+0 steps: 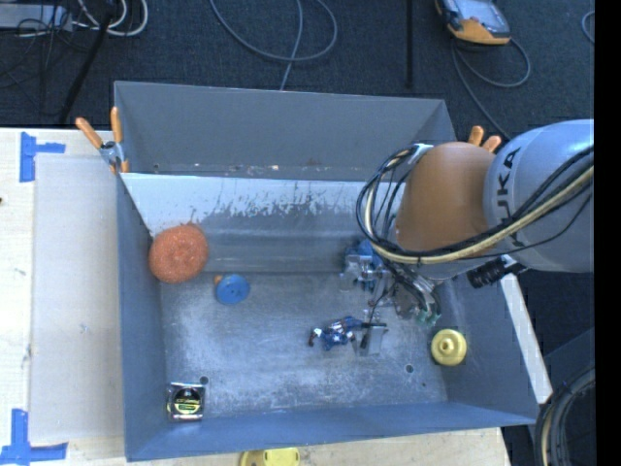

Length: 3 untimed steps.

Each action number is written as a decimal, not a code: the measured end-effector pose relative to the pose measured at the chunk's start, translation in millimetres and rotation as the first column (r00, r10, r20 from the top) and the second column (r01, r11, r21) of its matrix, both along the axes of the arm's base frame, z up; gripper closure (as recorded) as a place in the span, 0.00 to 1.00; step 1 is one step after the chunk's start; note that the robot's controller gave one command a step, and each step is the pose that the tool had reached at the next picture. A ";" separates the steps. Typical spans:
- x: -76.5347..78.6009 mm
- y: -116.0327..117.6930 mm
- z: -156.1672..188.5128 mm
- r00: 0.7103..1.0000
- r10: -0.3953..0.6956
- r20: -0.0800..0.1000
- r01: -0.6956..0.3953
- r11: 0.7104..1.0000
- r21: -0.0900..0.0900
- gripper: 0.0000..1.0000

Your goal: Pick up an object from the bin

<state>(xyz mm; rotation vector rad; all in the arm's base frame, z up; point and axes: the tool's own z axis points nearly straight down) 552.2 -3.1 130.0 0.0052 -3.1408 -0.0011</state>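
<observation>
Claw [373, 334] hangs just beside a small blue object [333, 335].

Arm [548, 197] in from the right, orange-covered wrist [441, 197] (cables [373, 207] in loops about it) above the end effector [373, 330].

Grey arm [555, 197], orange cover [441, 197], looped cables [374, 207]

Grey bin [272, 362], orange ball [179, 252], blue disc [231, 289], blue toy [335, 335], yellow knob [447, 347], tape measure [186, 401]
</observation>
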 end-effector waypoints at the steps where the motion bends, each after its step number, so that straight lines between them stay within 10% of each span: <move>1: -3.2 1.4 -52.8 1.000 -0.028 0.003 0.028 1.000 0.000 0.00; 2: -3.1 -16.6 -60.6 0.995 -0.102 0.001 0.102 0.995 -0.001 1.00; 3: -3.1 -16.5 -60.6 0.995 -0.102 0.001 0.102 0.995 -0.001 1.00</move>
